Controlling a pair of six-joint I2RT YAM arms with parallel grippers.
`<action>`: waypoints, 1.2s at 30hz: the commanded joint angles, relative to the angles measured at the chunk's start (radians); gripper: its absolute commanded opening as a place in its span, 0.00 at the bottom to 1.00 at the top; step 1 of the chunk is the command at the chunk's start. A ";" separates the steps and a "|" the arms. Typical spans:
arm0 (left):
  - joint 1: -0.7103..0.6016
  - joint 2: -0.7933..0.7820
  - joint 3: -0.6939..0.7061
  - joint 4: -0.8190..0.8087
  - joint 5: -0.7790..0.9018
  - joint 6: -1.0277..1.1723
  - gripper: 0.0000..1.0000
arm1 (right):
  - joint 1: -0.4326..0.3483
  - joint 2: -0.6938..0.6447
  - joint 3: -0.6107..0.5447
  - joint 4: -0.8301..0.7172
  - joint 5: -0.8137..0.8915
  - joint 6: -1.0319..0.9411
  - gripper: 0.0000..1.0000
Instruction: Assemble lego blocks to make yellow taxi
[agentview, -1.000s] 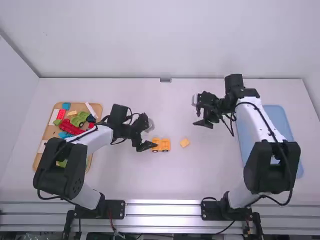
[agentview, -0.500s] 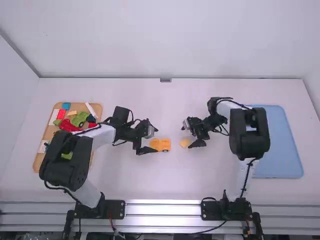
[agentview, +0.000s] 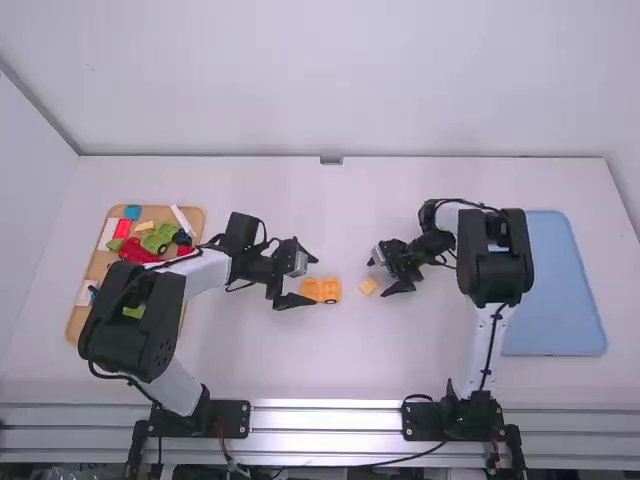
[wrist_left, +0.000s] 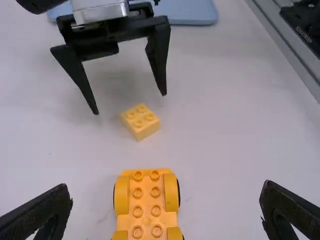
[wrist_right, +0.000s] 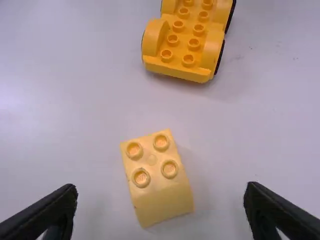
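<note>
Two grippers out, both empty, fingers spread wide. Left gripper (agentview: 315, 281) is at the taxi base (agentview: 321, 290), mid-table; fingers stand apart with nothing gripped. Right gripper (agentview: 377, 279) is by the small yellow block (agentview: 369, 286), also wide open, block loose near its fingertips; can't tell if either finger touches it.

Base sits studs up on the table (agentview: 260, 360), black wheels along its sides, roughly midway between far and near edges. Block is separate, on the right-edge side of the base, studs up, one end curved, turned at an angle. Short gap between them, not joined.

Wooden tray (agentview: 74, 322) near the table's left edge: red piece (agentview: 137, 251), green pieces (agentview: 158, 237), blue block (agentview: 132, 212). Blue tray (agentview: 560, 300) toward the right edge.
</note>
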 joint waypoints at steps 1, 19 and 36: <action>0.001 0.002 0.005 -0.003 0.048 0.008 0.99 | 0.001 0.009 -0.040 0.030 -0.033 -0.017 0.78; -0.029 0.002 -0.017 0.006 -0.016 0.008 0.99 | 0.026 0.009 -0.124 0.153 -0.061 0.001 0.52; -0.044 0.002 -0.230 0.423 -0.147 -0.226 0.99 | 0.060 0.008 -0.123 0.148 -0.056 0.013 0.24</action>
